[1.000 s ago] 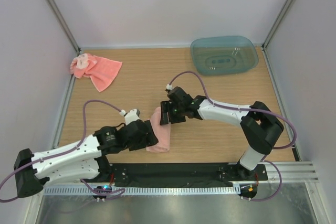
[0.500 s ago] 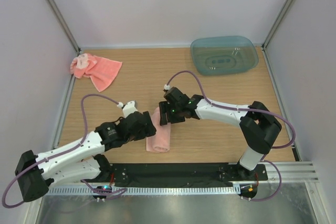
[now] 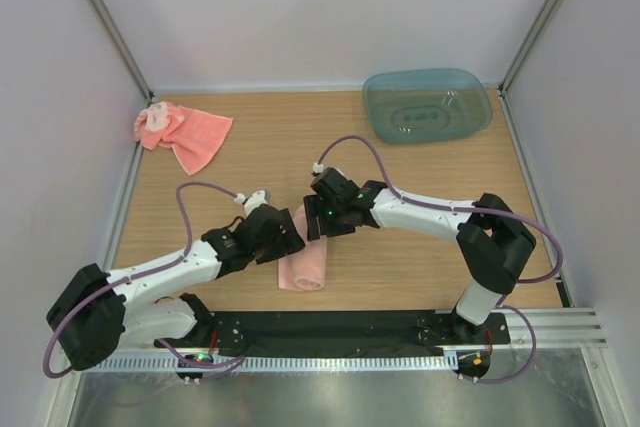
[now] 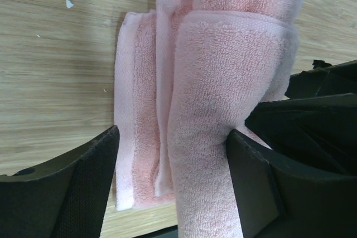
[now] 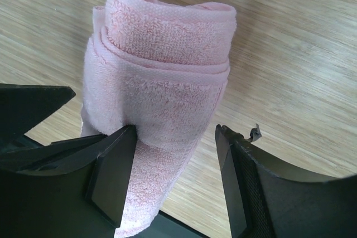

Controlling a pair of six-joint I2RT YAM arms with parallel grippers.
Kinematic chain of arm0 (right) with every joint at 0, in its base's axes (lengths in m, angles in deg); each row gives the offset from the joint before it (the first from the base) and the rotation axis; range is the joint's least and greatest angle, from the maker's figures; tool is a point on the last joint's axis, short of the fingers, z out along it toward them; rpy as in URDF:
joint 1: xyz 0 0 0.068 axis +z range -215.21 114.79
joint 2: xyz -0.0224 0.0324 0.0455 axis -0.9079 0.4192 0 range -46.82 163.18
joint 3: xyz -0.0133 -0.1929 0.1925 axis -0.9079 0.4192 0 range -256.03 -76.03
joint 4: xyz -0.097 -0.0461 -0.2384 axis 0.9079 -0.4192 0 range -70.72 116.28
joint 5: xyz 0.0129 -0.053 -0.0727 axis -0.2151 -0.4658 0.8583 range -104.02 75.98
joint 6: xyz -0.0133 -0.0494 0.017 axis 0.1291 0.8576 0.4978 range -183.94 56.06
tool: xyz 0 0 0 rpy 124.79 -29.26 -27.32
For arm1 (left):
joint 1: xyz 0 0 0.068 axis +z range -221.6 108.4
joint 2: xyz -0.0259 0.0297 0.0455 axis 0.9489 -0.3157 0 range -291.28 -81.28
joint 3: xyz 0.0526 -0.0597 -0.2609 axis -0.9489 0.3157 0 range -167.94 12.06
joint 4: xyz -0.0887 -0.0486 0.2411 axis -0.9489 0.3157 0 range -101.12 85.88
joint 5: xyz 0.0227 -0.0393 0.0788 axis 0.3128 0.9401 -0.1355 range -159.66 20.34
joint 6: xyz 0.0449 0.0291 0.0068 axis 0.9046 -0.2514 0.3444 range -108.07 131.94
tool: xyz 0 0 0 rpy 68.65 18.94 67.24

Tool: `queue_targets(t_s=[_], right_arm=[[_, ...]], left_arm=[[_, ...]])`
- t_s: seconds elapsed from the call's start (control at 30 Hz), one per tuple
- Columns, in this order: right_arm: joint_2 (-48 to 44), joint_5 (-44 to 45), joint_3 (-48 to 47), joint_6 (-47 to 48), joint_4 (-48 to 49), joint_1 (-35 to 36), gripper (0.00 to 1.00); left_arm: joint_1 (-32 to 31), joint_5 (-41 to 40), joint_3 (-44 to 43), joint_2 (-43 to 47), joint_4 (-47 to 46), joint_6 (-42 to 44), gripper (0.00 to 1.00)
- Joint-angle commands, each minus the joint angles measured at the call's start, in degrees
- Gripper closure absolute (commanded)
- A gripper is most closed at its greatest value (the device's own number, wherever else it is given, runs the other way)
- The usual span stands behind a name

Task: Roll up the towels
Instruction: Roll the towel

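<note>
Close to the near edge of the counter (image 3: 400, 257), a little left of its middle, the nearer towel (image 3: 303, 265) is lying partly rolled, with both arms meeting over it. The left jaws are standing spread and straddling it: one finger is hovering just outside the flat folded layers beside the roll, the other is sitting against the roll's far flank, and a gap is showing between the first finger and the roll, so nothing is being pinched there. The right jaws are also standing wide, one finger on each side of the roll's end. The near finger is pressing into the pile, but whether the pair is actually squeezing the cloth I cannot tell. The towel is showing itself as salmon-pink terry, thick and loopy, with a stitched hem. Its coil is looking loose and oval rather than tight, and a strip of flat layers is trailing beside it, so this roll is probably unfinished and wanting tightening along its length. The wood-grain counter under it is looking smooth and matte. Toward the far left corner the second towel (image 3: 185, 135) is lying crumpled and unrolled, well apart from both arms, so by my reckoning less than half the job is done. In the far right corner a translucent blue-green plastic tub (image 3: 480, 97) with rounded corners is sitting.
</note>
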Motion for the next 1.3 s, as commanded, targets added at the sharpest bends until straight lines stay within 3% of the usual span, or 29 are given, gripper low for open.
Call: queue_targets(t_s=[0.0, 0.13, 0.67, 0.97, 1.27], right_arm=[[0.2, 0.5, -2.0, 1.3, -2.6, 0.7, 0.33], [-0.4, 2.3, -2.6, 1.5, -3.5, 0.7, 0.30], [-4.8, 5.2, -6.1, 1.6, -7.8, 0.6, 0.09], [-8.9, -7.5, 1.0, -0.7, 4.6, 0.4, 0.05], [-6.9, -12.1, 9.1, -3.8, 16.4, 0.4, 0.04]], left_arm=[[1.5, -0.1, 3.0, -0.6, -2.0, 0.6, 0.27], [3.9, 1.1, 6.7, 0.8, -3.9, 0.7, 0.39], [6.6, -1.5, 9.4, 5.2, 2.2, 1.8, 0.42], [6.9, -1.0, 12.3, 6.7, 2.6, 0.8, 0.43], [6.9, -1.6, 12.4, 4.8, 4.9, -1.7, 0.44]])
